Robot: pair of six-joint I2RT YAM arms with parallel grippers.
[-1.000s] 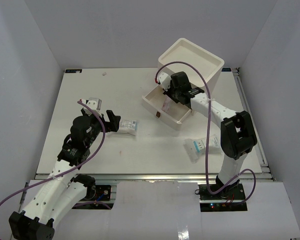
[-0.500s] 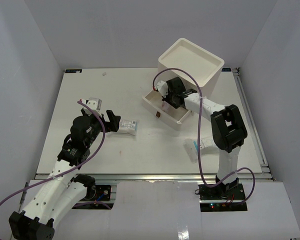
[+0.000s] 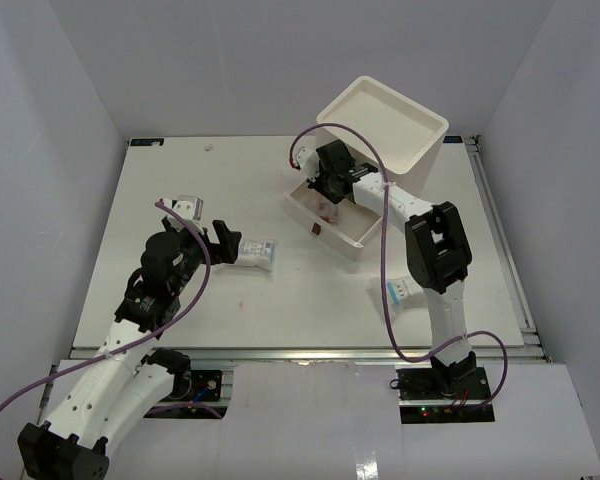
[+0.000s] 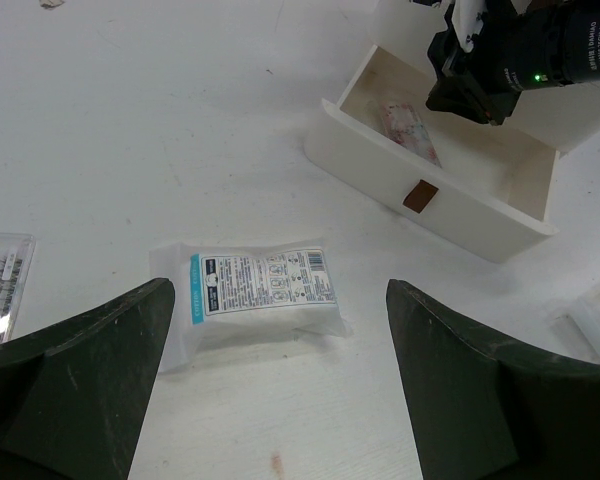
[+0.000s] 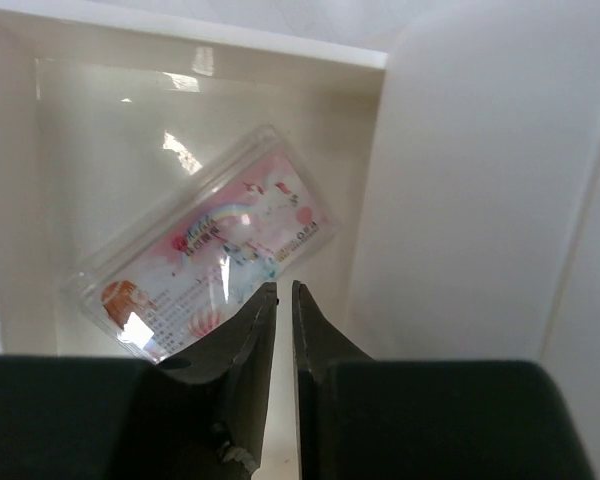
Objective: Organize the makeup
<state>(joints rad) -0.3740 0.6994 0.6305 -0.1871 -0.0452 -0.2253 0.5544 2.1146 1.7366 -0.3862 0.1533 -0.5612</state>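
White box [image 3: 385,120] stood at the table's far right. Its pulled-out drawer [image 4: 470,215] held a pinkish sachet [image 5: 205,262], lying flat just beyond the right gripper [image 5: 283,300]. That gripper's jaws were all but closed, with a thin slit between them, and gripped nothing. Right arm reached forward and leftward over the drawer. White packet with teal print [image 4: 255,292] lay flat on the table ahead of the left gripper [image 4: 278,310], framed by its wide-spread jaws and untouched. Left arm sat high, angled right.
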